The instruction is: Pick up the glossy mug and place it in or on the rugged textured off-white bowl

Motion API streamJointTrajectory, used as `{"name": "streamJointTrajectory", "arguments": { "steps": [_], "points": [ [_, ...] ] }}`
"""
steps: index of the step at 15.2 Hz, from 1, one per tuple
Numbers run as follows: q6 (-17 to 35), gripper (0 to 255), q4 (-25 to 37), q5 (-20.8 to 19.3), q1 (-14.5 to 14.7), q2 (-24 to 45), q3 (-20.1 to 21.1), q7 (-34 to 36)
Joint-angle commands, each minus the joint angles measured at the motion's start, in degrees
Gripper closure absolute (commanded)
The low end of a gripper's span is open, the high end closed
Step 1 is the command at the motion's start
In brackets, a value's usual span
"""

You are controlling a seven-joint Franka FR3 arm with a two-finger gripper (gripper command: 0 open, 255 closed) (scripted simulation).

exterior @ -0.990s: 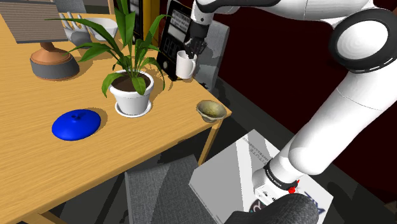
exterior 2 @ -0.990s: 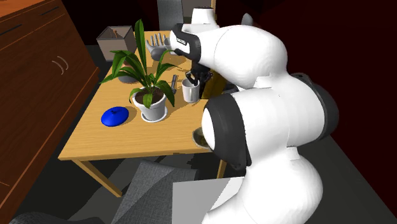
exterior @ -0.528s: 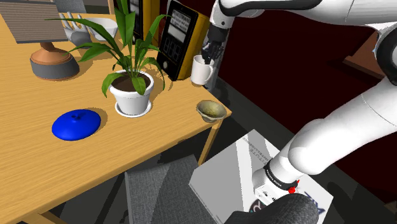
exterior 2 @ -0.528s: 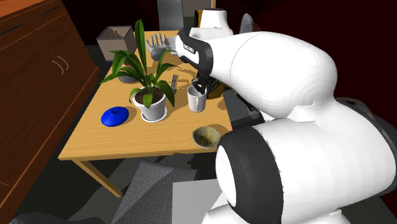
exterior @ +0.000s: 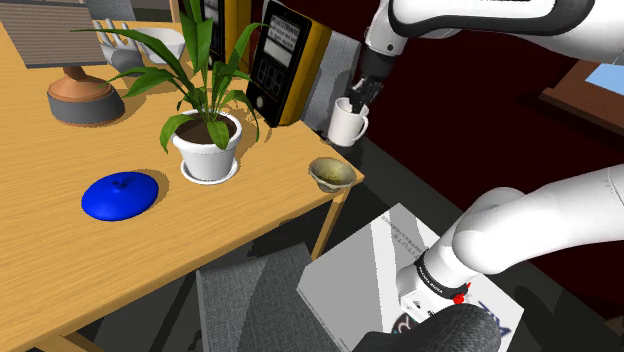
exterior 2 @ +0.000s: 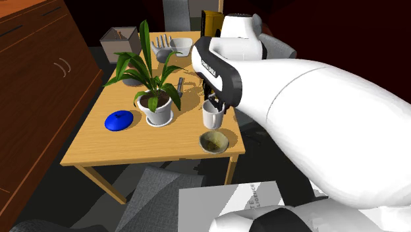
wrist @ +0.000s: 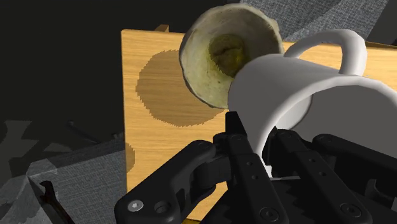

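Mug now nearer the bowl: white, glossy, 1 handle, rim pinched between fingers.

glossy white handled mug: 1 | rough off-white bowl: 1 | green leafy plant in white pot: 1 | blue domed lid: 1 | light wooden table: 1 | yellow-sided black box: 2

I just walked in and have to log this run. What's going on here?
The robot's gripper holds a white mug by its rim, lifted off the table. The mug hangs near the bowl at the table's corner. The bowl is empty, and the mug is not yet set in it.
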Motion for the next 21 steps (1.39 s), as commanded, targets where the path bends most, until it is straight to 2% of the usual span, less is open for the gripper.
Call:
{"name": "streamJointTrajectory", "arguments": {
  "steps": [1,16,21],
  "points": [
    [1.03,255,-1.98,-0.05,-0.08,-0.93,-0.15,-0.28],
    [13.53,255,-12.36,0.25,-0.02,1.22,-0.10,-0.97],
    [13.53,255,-12.36,0.25,-0.02,1.22,-0.10,-0.97]
  ]
}}
